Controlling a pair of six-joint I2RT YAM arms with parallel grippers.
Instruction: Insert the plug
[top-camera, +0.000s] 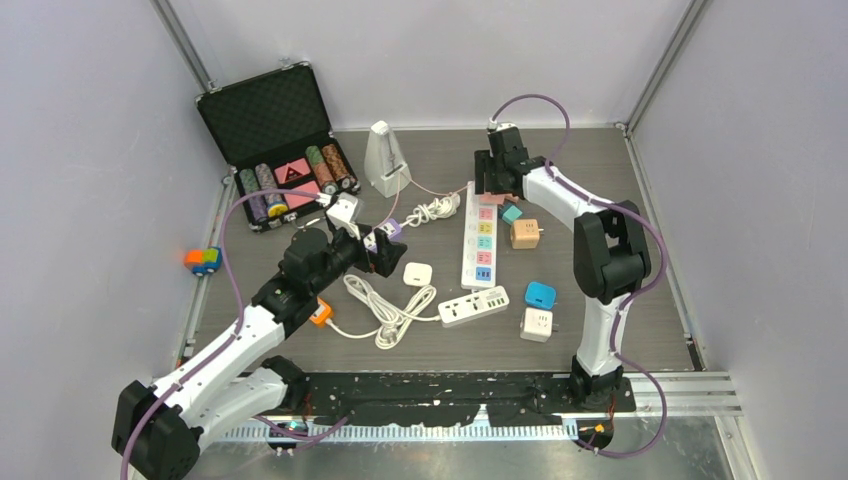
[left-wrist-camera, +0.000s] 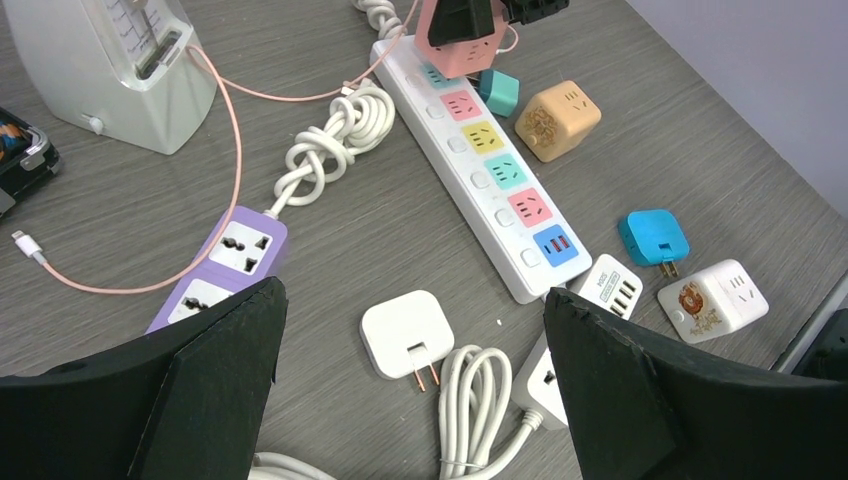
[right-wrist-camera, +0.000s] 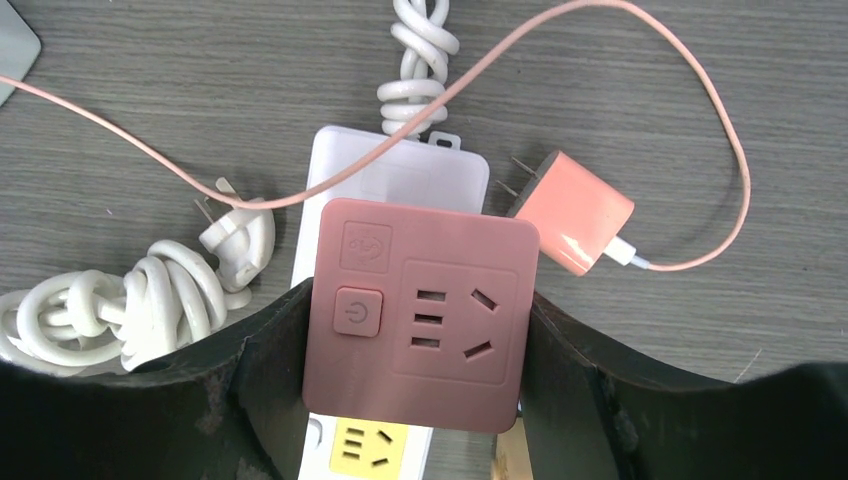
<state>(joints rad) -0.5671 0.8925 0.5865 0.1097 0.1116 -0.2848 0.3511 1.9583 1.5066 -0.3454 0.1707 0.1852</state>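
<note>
The pink cube plug (right-wrist-camera: 415, 315), sockets up, is over the far end of the white power strip (top-camera: 481, 250).

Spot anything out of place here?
The pink cable lies draped across the far end of the white power strip, just beyond the pink cube adapter in the right gripper. Also, a small orange-and-blue toy sits past the left edge of the dark tabletop.

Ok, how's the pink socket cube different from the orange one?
The pink cube sits in the right gripper over the long strip; the orange cube lies free on the table beside it. The pink cube shows a power button; the orange cube a patterned side. Both carry sockets.
</note>
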